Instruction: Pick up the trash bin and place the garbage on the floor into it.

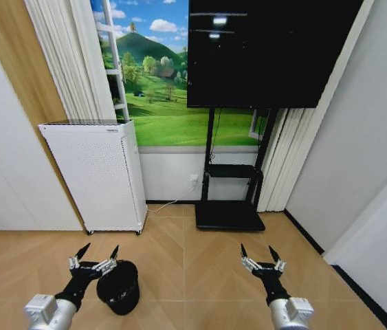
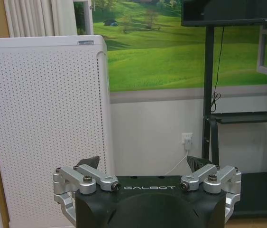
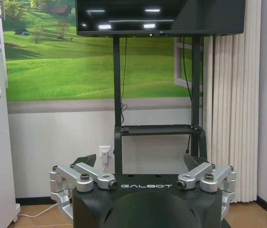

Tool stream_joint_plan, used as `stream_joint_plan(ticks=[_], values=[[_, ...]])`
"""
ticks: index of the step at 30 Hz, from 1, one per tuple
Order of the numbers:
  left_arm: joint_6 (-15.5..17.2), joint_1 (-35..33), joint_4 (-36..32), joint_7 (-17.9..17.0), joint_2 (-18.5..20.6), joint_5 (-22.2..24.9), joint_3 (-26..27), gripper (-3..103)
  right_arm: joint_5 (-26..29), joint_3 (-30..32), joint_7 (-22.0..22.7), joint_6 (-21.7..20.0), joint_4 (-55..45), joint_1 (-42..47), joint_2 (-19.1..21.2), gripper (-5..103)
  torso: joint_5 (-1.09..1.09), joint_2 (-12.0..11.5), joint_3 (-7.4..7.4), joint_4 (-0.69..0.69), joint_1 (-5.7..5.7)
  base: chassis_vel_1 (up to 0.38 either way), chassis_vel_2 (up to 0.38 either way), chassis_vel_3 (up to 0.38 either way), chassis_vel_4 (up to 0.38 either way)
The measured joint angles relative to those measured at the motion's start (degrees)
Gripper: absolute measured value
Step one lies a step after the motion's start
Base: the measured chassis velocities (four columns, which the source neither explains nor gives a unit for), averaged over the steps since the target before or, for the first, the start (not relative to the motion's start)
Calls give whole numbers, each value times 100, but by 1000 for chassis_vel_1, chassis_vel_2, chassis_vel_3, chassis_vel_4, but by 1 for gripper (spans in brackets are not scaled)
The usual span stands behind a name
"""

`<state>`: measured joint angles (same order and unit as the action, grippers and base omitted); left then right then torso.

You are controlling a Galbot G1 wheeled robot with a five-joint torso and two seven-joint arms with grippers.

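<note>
Left jaws: spread wide apart, the two dark fingertips splayed outward with nothing between them.
Left gripper: held well above the floor at the robot's left front, pointing toward the far wall; it gripped nothing. In the head view its right finger lay close by the bin's rim, but whether they touched could not be told.
Left gripper, wrist view: both fingers stood well apart above the black body, with air between them and the white appliance beyond.
Right jaws: also wide apart, empty.
Right gripper: held well above bare floor at the robot's right front, well apart from the bin, touching nothing.
Right gripper, wrist view: fingers stood open to either side, facing the TV stand and the socket on the wall.
Bin: small, black and round, standing upright on the floor below the left gripper, on its right side and nearer the robot, mouth up.
Floor: tan herringbone wood, running from the grippers to the wall.
Appliance: white, perforated, upright against the wall beyond the left gripper, well apart from the bin.
TV: large dark screen on the black stand, ahead between the two grippers, its flat base on the floor by the wall.
Mural: green hills and blue sky behind the stand.
</note>
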<state>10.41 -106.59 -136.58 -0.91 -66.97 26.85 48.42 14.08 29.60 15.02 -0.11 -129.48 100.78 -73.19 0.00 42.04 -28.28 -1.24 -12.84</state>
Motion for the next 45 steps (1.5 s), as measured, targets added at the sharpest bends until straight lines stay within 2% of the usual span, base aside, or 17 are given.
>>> stream_joint_plan(ticks=[9,20,27,45], values=[[0,0,0,0,0,0,0,100,0,0,0,0,0,-2,0,100,1,-1,-2,2,-2,12,2,-22,-3],[0,0,0,-3,0,0,1,100,0,-2,-2,0,0,0,0,100,-3,0,0,3,-1,154,104,-155,-101],[0,0,0,-3,0,0,0,100,0,0,-1,0,0,-1,0,100,3,-1,-1,1,-2,28,26,-12,-32],[0,0,0,0,0,0,0,100,0,0,-1,0,0,-1,0,100,0,-1,-1,1,-2,94,-100,-84,110]])
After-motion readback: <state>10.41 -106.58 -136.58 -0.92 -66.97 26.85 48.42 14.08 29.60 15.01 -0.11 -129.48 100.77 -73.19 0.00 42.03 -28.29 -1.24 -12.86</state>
